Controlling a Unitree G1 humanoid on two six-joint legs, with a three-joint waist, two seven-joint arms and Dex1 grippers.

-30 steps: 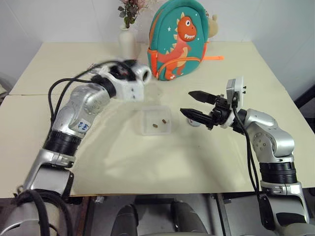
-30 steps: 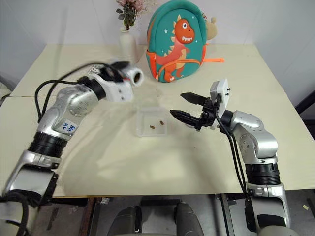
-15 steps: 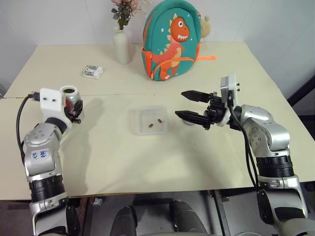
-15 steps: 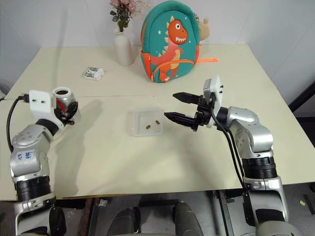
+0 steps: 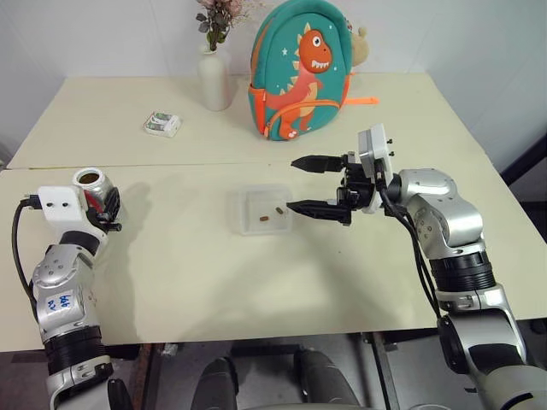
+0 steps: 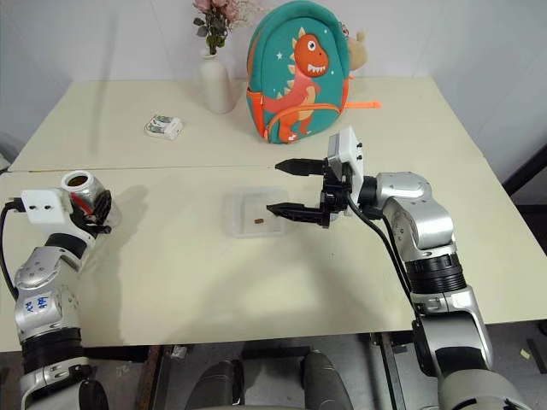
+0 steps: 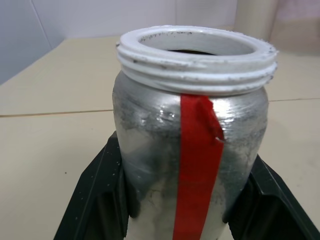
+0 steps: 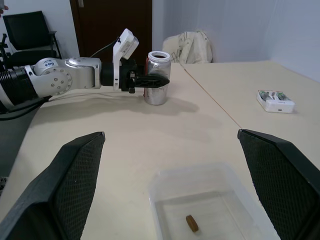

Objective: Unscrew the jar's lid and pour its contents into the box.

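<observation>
Jar [image 5: 92,185], lidless and upright, is pinched by the left end effector [image 5: 104,205] at the tabletop's [image 5: 188,273] left side. Right end effector [image 5: 306,184] is spread wide beside the box [image 5: 262,209] holding two pellets [image 5: 272,213].

A plain indoor room set up as a robot test space: two pale tables [image 5: 214,282] pushed together against a white wall, staged at the far edge with a dinosaur backpack [image 5: 301,70] and a vase of flowers [image 5: 213,75]. A dark door [image 8: 111,27] and black chair [image 8: 27,35] stand beyond.
</observation>
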